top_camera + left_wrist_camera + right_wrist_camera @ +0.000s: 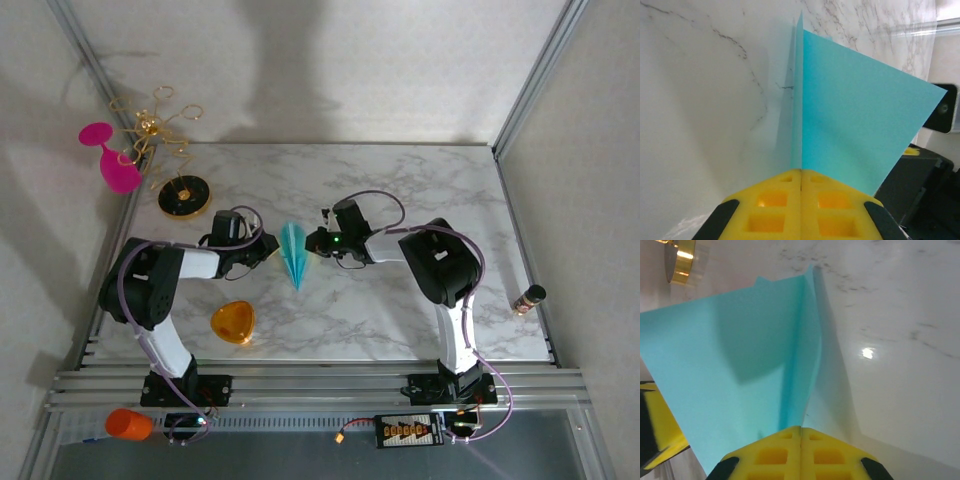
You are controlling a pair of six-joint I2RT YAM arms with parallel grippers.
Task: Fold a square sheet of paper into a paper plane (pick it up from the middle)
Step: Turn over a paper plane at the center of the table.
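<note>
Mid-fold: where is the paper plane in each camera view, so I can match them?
Top view: paper plane mid-table between the arms, nose toward their bases.
Left wrist: paper plane centre-right, standing out of the shut left end effector.
Right wrist: paper plane left and centre, running out of the shut right end effector.
Shared landmark: the marble table beneath it.

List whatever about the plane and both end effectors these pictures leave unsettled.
- Top view: the plane is too small to count its folds.
- Left wrist view: the left end effector is shut on the plane, and its pads hide the gripped edge.
- Right wrist view: the right end effector hides its gripped edge likewise, and the frame's left edge cuts the paper off.
- Right wrist view: the gold disc is cut off by the corner.
</note>
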